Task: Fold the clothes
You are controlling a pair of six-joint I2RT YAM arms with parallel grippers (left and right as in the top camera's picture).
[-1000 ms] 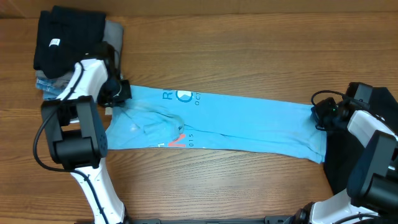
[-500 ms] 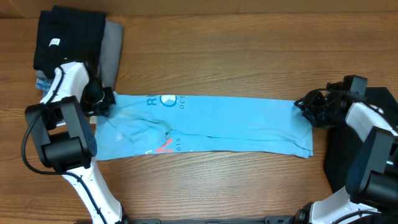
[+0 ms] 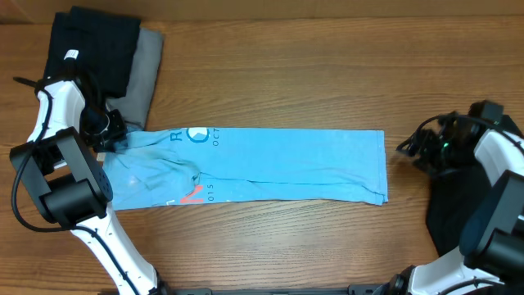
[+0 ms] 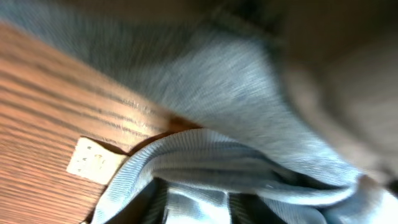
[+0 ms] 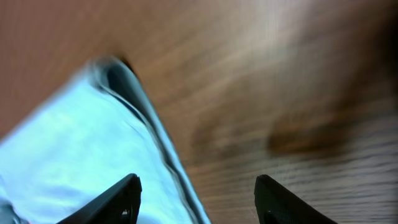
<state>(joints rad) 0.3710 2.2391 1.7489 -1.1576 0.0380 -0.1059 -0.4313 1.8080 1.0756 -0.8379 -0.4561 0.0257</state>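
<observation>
Overhead showed the T-shirt (image 3: 286, 164) pulled left, flat for folding; right claw (image 3: 407, 148) released it, wide; left claw (image 3: 115, 135) partly open.

Overhead: the lettering (image 3: 196, 138) on the T-shirt (image 3: 286, 160) is partly readable and is partly lost in a fold. The left gripper (image 3: 112, 133) is at the shirt's left end, and the jaws are partly open. A black garment (image 3: 446, 215) lies largely hidden beneath the right arm (image 3: 499, 197). Both wrist views are blurred, and the left one shows two dark fingertips.
</observation>
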